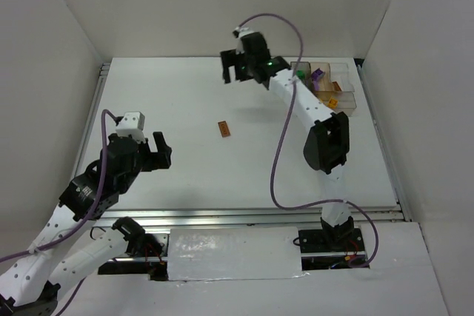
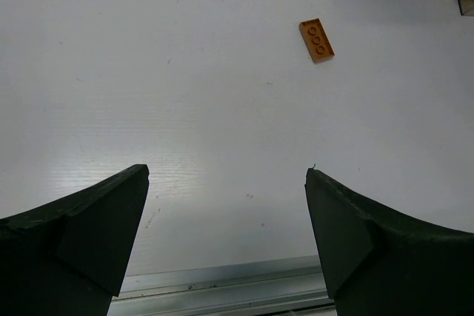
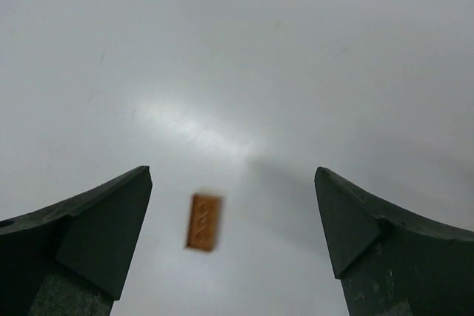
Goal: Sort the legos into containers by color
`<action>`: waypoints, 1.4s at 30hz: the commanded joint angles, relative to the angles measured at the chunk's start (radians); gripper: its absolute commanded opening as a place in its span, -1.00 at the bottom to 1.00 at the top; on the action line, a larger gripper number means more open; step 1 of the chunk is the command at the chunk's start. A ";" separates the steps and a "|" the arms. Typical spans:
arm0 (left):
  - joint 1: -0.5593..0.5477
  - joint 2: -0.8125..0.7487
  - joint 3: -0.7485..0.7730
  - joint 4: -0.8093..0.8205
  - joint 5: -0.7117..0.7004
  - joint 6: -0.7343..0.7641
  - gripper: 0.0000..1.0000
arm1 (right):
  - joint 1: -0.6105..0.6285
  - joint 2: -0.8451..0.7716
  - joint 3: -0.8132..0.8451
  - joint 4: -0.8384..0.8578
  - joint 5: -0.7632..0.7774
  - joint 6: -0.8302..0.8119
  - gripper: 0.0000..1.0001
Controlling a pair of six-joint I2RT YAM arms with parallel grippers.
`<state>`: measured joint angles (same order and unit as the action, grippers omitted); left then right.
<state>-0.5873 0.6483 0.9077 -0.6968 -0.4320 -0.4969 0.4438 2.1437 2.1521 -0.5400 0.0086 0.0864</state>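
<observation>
Nearest, the left gripper (image 2: 227, 171) hangs wide open and empty. One orange lego brick (image 1: 224, 129) lies mid-bench (image 1: 170, 94). Beyond it the right gripper (image 3: 233, 171) is spread, holding nothing. It should straddle the brick's narrow width squarely, then carry it to the divided tray (image 1: 349, 73), orange compartment.

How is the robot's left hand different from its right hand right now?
The left hand is near the front left of the table; the right hand reaches to the far side, near the compartment tray. The right hand's camera shows the orange lego brick between its fingers; the left hand's camera shows it off to one side. Both hands are open and empty.
</observation>
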 commanded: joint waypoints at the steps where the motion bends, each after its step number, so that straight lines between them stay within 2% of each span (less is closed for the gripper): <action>1: 0.004 -0.030 0.005 0.019 -0.022 0.009 0.99 | 0.114 -0.004 -0.115 -0.087 0.020 0.213 0.98; 4: 0.004 -0.035 0.007 0.017 -0.014 0.012 0.99 | 0.232 0.044 -0.101 -0.132 0.177 0.259 0.99; 6: 0.004 -0.039 0.007 0.019 -0.008 0.014 0.99 | 0.254 0.073 -0.121 -0.152 0.201 0.304 0.98; 7: 0.006 -0.042 0.008 0.017 -0.008 0.012 0.99 | 0.265 0.073 -0.147 -0.150 0.191 0.312 0.91; 12: 0.006 -0.067 0.002 0.023 -0.001 0.015 0.99 | 0.276 0.039 -0.288 -0.083 0.185 0.326 0.88; 20: 0.006 -0.042 0.007 0.014 -0.011 0.009 0.99 | 0.271 0.146 -0.238 -0.121 0.175 0.297 0.75; 21: 0.004 -0.039 0.008 0.011 -0.022 0.008 0.99 | 0.269 0.156 -0.224 -0.123 0.172 0.296 0.66; 26: 0.006 -0.029 0.010 0.010 -0.021 0.006 0.99 | 0.271 0.196 -0.207 -0.120 0.153 0.291 0.50; 27: 0.004 -0.029 0.010 0.011 -0.021 0.006 0.99 | 0.268 0.202 -0.202 -0.121 0.149 0.291 0.43; 28: 0.006 -0.030 0.010 0.011 -0.019 0.008 0.99 | 0.266 0.200 -0.202 -0.123 0.151 0.286 0.28; 31: 0.006 -0.030 0.008 0.013 -0.016 0.009 0.99 | 0.265 0.211 -0.186 -0.145 0.168 0.283 0.14; 32: 0.004 -0.029 0.008 0.013 -0.014 0.009 0.99 | 0.265 0.219 -0.158 -0.161 0.171 0.282 0.02; 35: 0.006 -0.033 0.008 0.014 -0.011 0.011 0.99 | 0.263 0.232 -0.137 -0.186 0.153 0.271 -0.03; 37: 0.006 -0.036 0.010 0.014 -0.011 0.009 0.99 | 0.260 0.243 -0.121 -0.213 0.142 0.268 -0.15; 39: 0.006 -0.041 0.008 0.014 -0.013 0.011 0.99 | 0.260 0.248 -0.110 -0.230 0.143 0.263 -0.72; 40: 0.004 -0.042 0.008 0.016 -0.011 0.011 0.99 | 0.260 0.246 -0.113 -0.232 0.149 0.265 -0.86; 42: 0.006 -0.042 0.008 0.017 -0.010 0.014 0.99 | 0.259 0.234 -0.123 -0.230 0.172 0.263 -1.00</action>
<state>-0.5858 0.6163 0.9077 -0.7044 -0.4404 -0.4980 0.7078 2.3760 2.0029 -0.7265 0.1604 0.3580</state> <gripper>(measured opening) 0.994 0.423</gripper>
